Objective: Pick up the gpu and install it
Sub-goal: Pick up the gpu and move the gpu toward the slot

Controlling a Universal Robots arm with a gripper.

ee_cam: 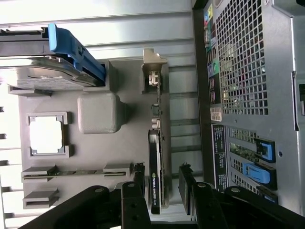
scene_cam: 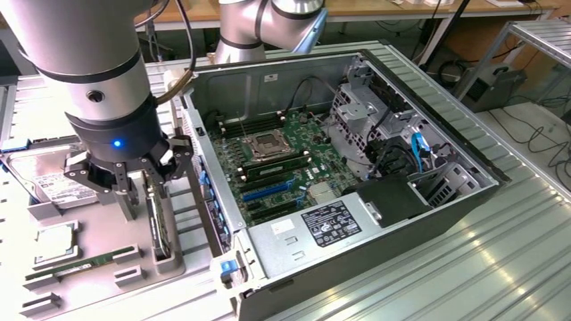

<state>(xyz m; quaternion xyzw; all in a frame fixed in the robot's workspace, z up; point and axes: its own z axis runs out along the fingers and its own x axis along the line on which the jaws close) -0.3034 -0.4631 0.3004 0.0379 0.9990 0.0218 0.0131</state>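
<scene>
The gpu (scene_cam: pixel 160 227) stands on its long edge in a slot of the grey parts tray (scene_cam: pixel 98 227), at the exterior view's left of the open computer case (scene_cam: pixel 428 200). In the wrist view the gpu (ee_cam: pixel 157 143) is a thin dark card with a silver end bracket (ee_cam: pixel 153 67). My gripper (scene_cam: pixel 143 207) hangs just above it, open. Its black fingers (ee_cam: pixel 138 179) stand on either side of the card's fan end, with a gap on each side, so the gripper (ee_cam: pixel 161 169) straddles the card without touching it.
The tray also carries a hard drive (scene_cam: pixel 49 184), a processor (scene_cam: pixel 55 241) and a green memory stick (scene_cam: pixel 80 265). Inside the case lies the motherboard (scene_cam: pixel 277 160) with blue expansion slots (scene_cam: pixel 267 190). The case wall (scene_cam: pixel 210 200) rises right beside the gpu.
</scene>
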